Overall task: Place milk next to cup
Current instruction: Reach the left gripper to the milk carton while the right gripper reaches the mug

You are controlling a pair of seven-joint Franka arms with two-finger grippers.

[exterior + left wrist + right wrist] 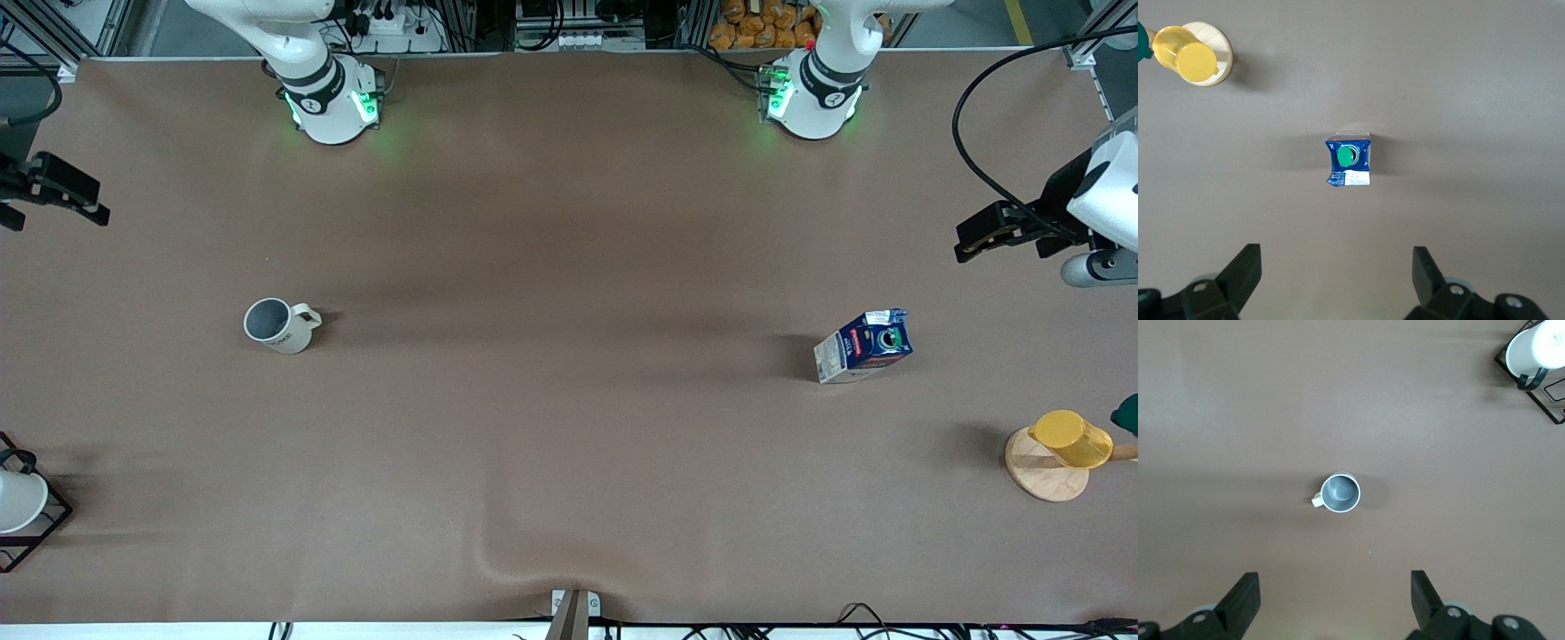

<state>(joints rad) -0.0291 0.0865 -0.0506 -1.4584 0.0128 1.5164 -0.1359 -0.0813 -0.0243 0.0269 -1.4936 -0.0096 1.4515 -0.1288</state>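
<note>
Milk [1349, 159] upright on table, clear of left fingers [1245, 270], both grippers' fingers spread

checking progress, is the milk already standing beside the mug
No, the milk stands toward the left arm's end of the table, well apart from the mug toward the right arm's end.

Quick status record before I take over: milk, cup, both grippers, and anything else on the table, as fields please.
milk: upright on the table, toward the left arm's end, free of any gripper
cup: upright, empty, toward the right arm's end, well apart from the milk
left gripper: open, holding nothing, high over the table with the milk below it
right gripper: open, holding nothing, high over the table with the cup below it
yellow cup: hanging on a wooden mug stand, nearer the front camera than the milk
white cup: in a black wire rack
placement: not yet started
</note>
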